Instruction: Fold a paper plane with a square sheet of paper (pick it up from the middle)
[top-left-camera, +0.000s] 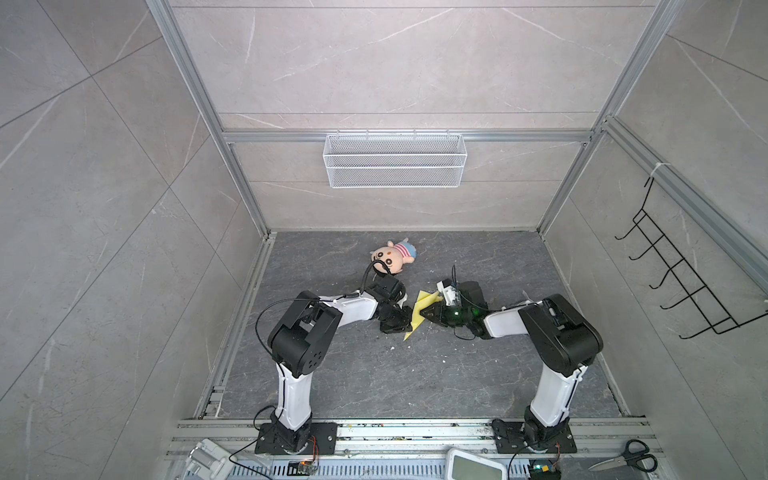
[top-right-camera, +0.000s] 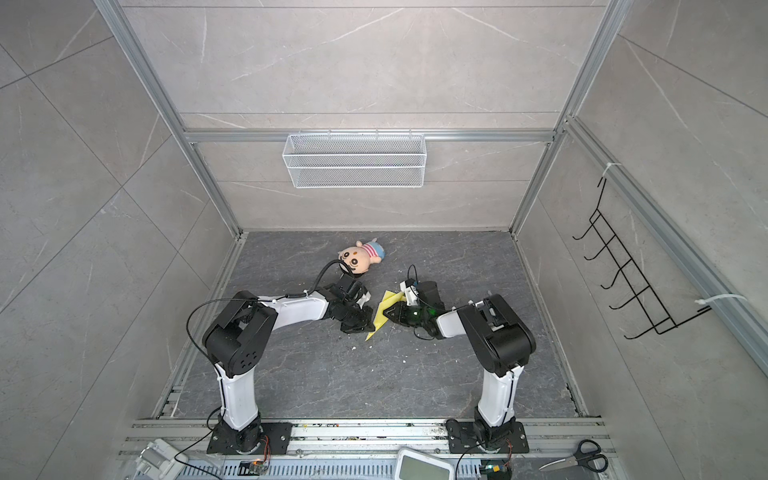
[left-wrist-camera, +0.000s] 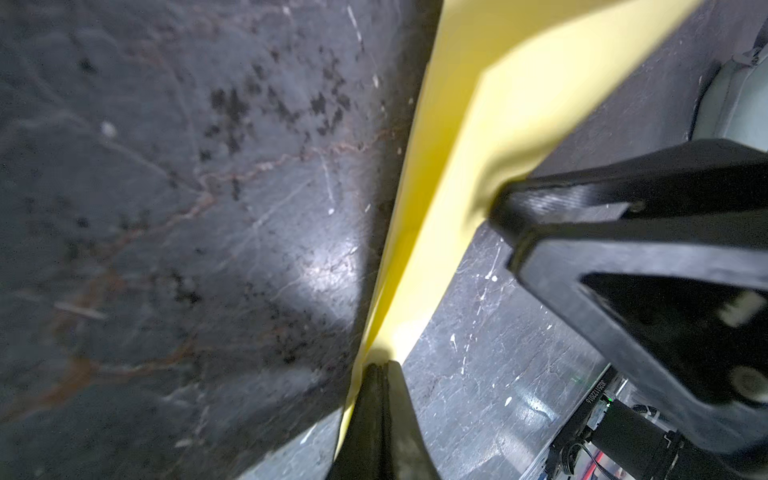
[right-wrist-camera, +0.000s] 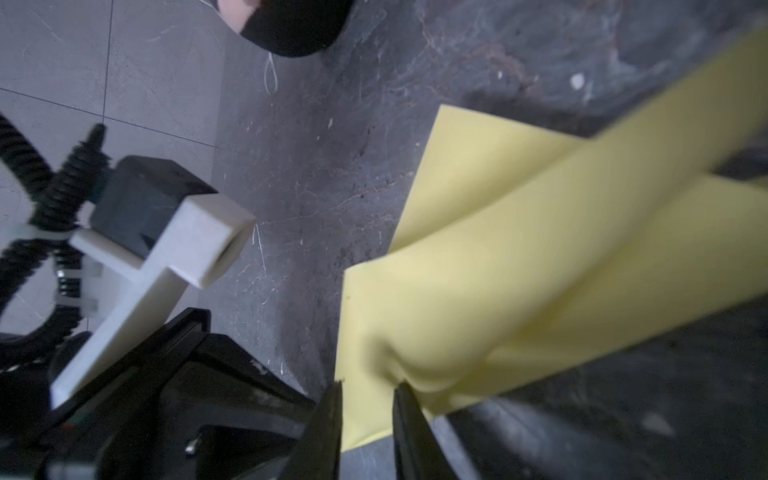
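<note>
the square sheet of paper (top-left-camera: 415, 322) (top-right-camera: 380, 318) lies partly folded at mid-table, between the 2 grippers, as a narrow yellow strip with 1 pointed end toward me. in the right wrist view the sheet (right-wrist-camera: 519, 270) shows at least 2 overlapping layers that lift off the surface.

left gripper (left-wrist-camera: 381, 370): jaws fully closed, and a thin edge of the sheet (left-wrist-camera: 478, 124) is pinched between the tips.

right gripper (right-wrist-camera: 368, 388): jaws stand a narrow gap apart. the near edge of the sheet sits in that gap and is crumpled against 1 finger. i cannot confirm that the pads press on it.

surface: dark grey veined stone table (top-left-camera: 374, 374), scuffed, with small white flecks. the plush doll (top-left-camera: 392, 257) (top-right-camera: 359, 257) lies near the sheet, toward the back wall, and apart from it.

room: pale grey tiled walls in an aluminium frame. a white wire basket (top-left-camera: 395, 160) hangs on the back wall and a black hook rack (top-left-camera: 681, 266) on the right wall. scissors (top-left-camera: 627, 457) and a pale green pad (top-left-camera: 476, 465) lie on the front rail.

limits: in both top views the gripper bodies cover the middle of the sheet. both wrist views are blurred. the doll (right-wrist-camera: 266, 20) is cut off in the right wrist view. the pad is cut off by the frame edge.
</note>
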